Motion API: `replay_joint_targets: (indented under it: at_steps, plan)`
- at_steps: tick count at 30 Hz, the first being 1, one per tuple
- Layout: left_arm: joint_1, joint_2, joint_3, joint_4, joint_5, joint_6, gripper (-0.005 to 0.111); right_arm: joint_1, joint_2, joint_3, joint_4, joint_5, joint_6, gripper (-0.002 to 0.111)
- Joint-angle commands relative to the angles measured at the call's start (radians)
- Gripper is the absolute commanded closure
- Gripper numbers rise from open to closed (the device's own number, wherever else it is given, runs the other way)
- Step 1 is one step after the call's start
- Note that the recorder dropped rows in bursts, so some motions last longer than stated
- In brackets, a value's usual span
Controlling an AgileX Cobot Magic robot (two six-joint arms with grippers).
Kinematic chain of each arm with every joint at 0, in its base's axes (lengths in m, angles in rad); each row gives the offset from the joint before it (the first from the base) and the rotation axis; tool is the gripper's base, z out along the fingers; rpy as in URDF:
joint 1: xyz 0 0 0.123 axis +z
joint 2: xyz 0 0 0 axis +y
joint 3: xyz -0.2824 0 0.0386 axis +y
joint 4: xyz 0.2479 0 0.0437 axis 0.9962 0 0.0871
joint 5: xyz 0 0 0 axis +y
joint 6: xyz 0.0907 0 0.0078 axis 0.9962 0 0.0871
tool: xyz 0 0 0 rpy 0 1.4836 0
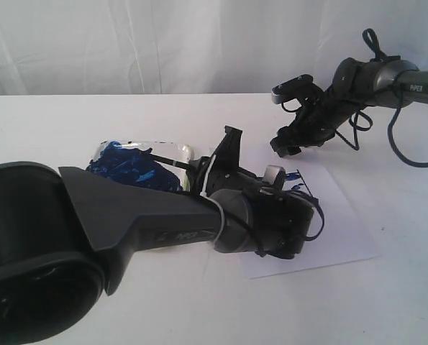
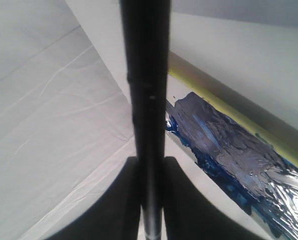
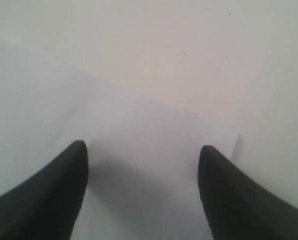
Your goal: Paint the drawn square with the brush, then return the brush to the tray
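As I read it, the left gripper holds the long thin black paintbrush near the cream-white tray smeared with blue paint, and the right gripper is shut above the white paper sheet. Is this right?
Not quite. The right gripper is open: the right wrist view shows its jaws wide apart, empty, above the white paper sheet. The rest is correct.

A white curtain (image 1: 127,43) is hanging across the whole back of the scene, falling in soft vertical folds. In front of it a table (image 1: 55,122) is stretching from side to side, with a smooth white top (image 2: 48,125) that is showing a few small dark specks up close. Soft, even light is washing over everything, bleaching the surfaces pale and casting only faint grey shadows on the tabletop.
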Motion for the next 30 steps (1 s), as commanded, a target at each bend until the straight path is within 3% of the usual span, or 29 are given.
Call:
replay_joint_targets:
  at_steps: [1, 30]
  plan:
    - [0.008, 0.007, -0.004, 0.028, 0.101, -0.012, 0.107, -0.001, 0.043, 0.021, -0.072, 0.067, -0.016, 0.048]
    - [0.041, 0.009, -0.004, 0.047, 0.101, -0.05, 0.107, -0.001, 0.043, 0.021, -0.072, 0.067, -0.016, 0.048]
